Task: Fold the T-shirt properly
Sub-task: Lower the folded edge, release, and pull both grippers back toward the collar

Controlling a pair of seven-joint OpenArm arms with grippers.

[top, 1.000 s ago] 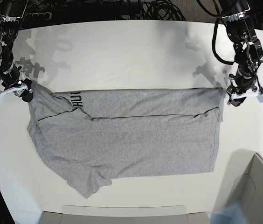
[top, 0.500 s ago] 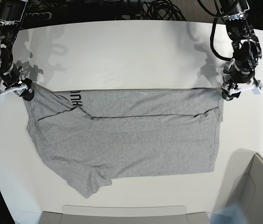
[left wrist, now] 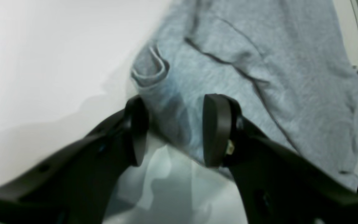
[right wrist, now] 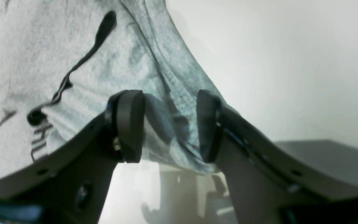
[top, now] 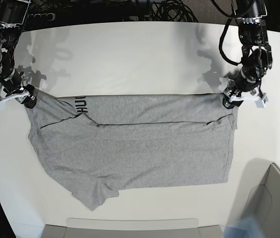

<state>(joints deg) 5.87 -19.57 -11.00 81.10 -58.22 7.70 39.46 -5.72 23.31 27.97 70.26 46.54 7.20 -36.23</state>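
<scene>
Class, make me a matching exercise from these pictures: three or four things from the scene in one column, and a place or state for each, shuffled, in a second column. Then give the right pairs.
Things:
1. T-shirt
2. left gripper
3. right gripper
4. table

Places or states:
A. open, at the shirt corner beside the black lettering
B. white, bare beyond the cloth
C. grey, partly folded, spread flat
D. open, at the plain shirt corner

Pairs: 1-C, 2-D, 3-A, 4-B
</scene>
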